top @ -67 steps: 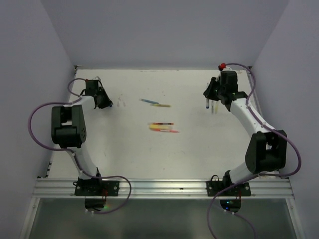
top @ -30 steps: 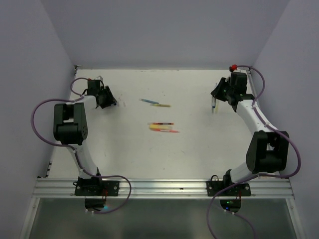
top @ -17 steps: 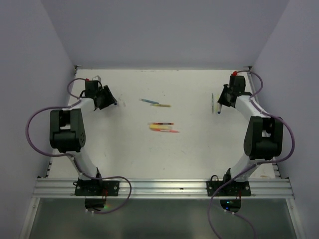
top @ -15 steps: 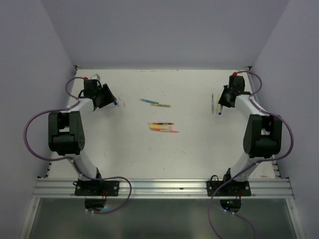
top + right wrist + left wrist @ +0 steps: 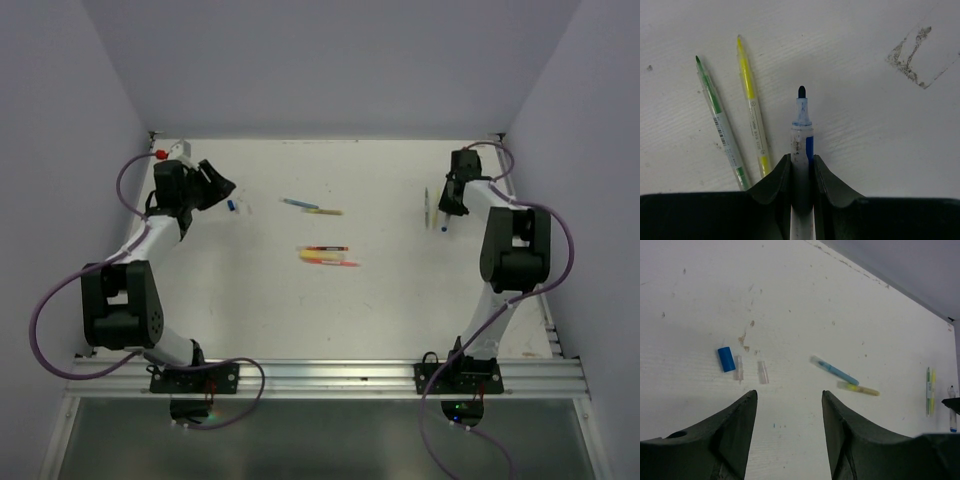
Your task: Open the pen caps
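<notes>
room | bare table (image 5: 790, 390) between clear cap (image 5: 762, 372) and blue pen (image 5: 835, 373); both obstruct

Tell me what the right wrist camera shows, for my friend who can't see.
The right gripper pinches an uncapped blue pen, its dark tip pointing away over the white table. A green pen and a yellow pen lie beside it.
</notes>
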